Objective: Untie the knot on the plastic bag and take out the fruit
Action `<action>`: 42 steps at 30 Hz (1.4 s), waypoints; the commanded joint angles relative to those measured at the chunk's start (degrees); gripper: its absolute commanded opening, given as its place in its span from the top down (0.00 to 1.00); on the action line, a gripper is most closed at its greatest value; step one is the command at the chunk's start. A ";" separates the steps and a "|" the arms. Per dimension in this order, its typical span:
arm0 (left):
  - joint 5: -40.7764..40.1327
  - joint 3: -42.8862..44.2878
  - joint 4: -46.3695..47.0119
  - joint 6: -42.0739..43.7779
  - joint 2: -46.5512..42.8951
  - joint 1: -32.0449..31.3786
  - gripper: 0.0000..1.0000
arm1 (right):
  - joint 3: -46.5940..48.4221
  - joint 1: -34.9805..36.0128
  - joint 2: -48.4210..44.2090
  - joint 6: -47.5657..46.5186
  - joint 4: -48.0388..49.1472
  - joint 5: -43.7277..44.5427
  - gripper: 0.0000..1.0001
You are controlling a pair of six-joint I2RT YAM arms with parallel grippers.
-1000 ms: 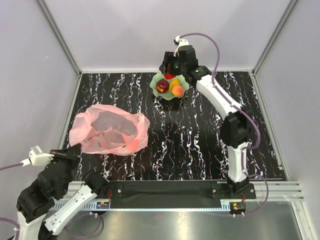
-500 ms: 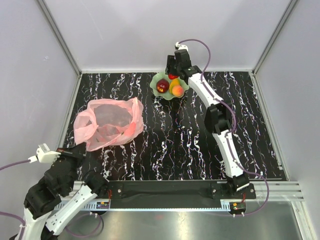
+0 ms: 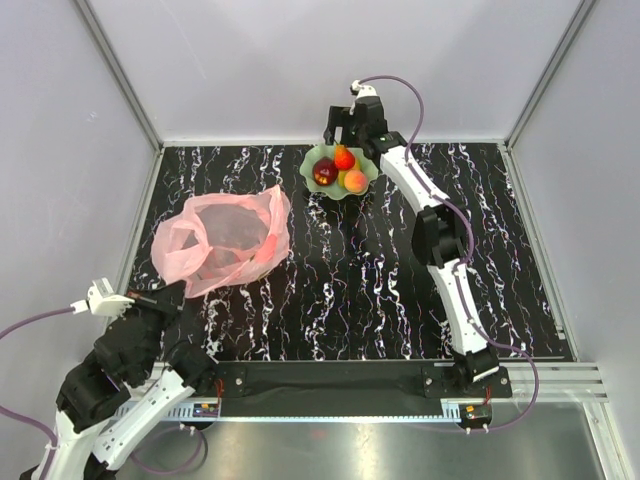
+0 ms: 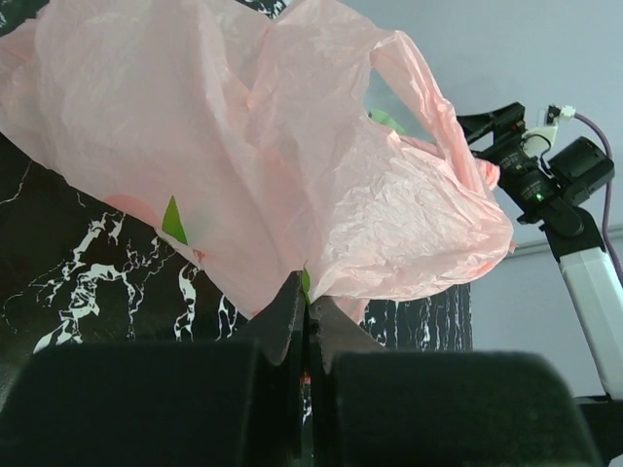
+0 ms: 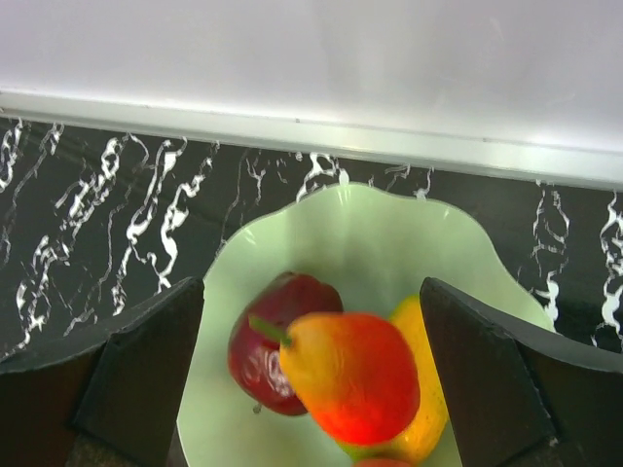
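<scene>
Pink plastic sits pinched between my left fingers point(image 4: 304, 311), which are pressed fully together on a fold at the lower edge of the plastic bag point(image 4: 292, 146). The grip holds that edge up off the black, white-veined surface point(image 3: 380, 290). From the overhead camera the bag point(image 3: 225, 240) stands tented and crumpled on the left half of the surface, near the left wall, with its near corner drawn toward the left arm. A redder patch shows through its right side; I cannot tell from here whether that is a fold or something inside.

At the far edge, my right fingers point(image 3: 338, 130) are spread wide and hold nothing, hanging just above the green dish point(image 5: 370, 233) with one finger over each side of it. The fruit lies in that dish, well apart from the bag. A dark red apple-like piece point(image 5: 263, 341) rests on the left. An orange-to-red piece with a short stem point(image 5: 355, 375) is in front of it and touching it. A yellow oblong piece point(image 5: 423, 389) is tucked behind on the right. The overhead view also shows an orange peach-like piece point(image 3: 355, 180) at the near side of the dish.
</scene>
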 commanded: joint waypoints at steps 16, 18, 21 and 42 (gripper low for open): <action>18.69 -2.95 19.37 14.65 7.22 -0.14 0.72 | -52.71 -0.05 -60.37 2.34 6.30 -3.16 0.00; 20.18 -2.94 20.78 15.71 8.27 -0.14 0.68 | -57.36 -0.05 -65.76 3.57 4.27 -6.88 0.00; 23.70 -2.25 23.95 18.17 9.59 -0.23 0.57 | -69.07 0.04 -78.76 7.25 4.87 -11.02 0.00; 42.43 2.94 35.73 26.17 19.97 -0.14 0.08 | -80.53 0.04 -122.56 11.05 -17.97 -10.76 0.00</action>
